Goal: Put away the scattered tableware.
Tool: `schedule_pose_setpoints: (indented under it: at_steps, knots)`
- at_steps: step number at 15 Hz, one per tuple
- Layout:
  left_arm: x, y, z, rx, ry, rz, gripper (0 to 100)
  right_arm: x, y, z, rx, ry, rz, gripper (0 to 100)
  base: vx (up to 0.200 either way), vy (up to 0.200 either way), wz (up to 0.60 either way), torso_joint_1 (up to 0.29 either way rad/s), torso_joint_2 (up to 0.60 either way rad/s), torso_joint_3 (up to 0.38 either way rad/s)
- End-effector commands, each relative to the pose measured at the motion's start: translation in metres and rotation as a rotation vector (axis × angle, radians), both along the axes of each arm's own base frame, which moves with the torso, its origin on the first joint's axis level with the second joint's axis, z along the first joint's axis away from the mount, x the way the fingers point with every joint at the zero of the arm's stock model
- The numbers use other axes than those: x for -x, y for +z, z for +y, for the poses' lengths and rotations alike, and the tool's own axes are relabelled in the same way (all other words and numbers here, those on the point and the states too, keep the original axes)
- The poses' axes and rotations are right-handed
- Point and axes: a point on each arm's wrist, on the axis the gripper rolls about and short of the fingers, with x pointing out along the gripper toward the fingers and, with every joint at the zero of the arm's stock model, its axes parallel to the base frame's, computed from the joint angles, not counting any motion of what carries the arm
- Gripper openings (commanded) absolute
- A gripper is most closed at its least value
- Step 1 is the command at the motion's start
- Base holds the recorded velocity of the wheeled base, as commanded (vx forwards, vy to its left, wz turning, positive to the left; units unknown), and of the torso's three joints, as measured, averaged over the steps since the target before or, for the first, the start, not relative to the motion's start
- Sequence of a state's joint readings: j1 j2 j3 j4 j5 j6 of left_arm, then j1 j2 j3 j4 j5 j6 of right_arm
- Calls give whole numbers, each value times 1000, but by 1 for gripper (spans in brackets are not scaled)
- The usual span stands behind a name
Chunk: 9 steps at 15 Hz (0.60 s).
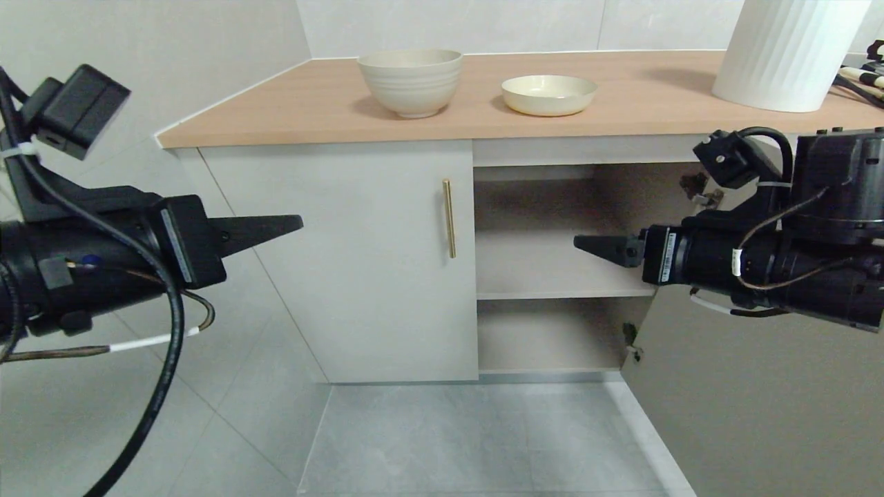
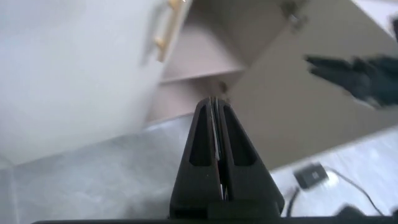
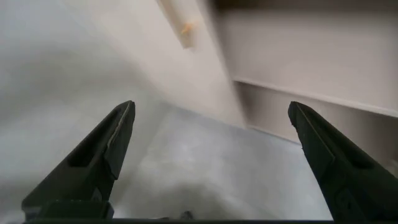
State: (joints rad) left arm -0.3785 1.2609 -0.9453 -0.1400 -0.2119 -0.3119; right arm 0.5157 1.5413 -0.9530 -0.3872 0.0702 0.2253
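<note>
**Both hands empty, tableware up on counter**

L hand is pinched tight on nothing, held low facing the shut cabinet door. R hand is spread wide and empty, its tip level w/ the shelf of the open compartment. The 2 task pieces sit apart on the counter: deep ribbed bowl at 1 o'clock from L hand, shallow dish at 11 o'clock from R hand. The open door likely stands out so they can go on the shelf. R arm hides the compartment's far side. A white ribbed vessel at 2 o'clock from R hand is cut off, and the items beside it are too cropped to name.
</note>
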Motion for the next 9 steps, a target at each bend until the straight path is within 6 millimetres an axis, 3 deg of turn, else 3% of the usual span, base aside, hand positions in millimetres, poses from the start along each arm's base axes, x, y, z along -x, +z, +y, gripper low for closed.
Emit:
schedule_pose_setpoints:
  at_steps: [1,2,3,9]
  knots:
    - [6,10,13,15,52,-35,0,36,25,-8,24,2,-6,100,0,0,0,0,0,0]
    - [6,10,15,15,63,-35,0,39,24,-10,38,-3,12,100,0,0,0,0,0,0]
    - [8,7,17,17,68,-29,100,43,29,-13,44,-9,21,100,0,0,0,0,0,0]
    - [8,16,17,63,41,-95,100,48,32,-16,57,-37,28,100,0,0,0,0,0,0]
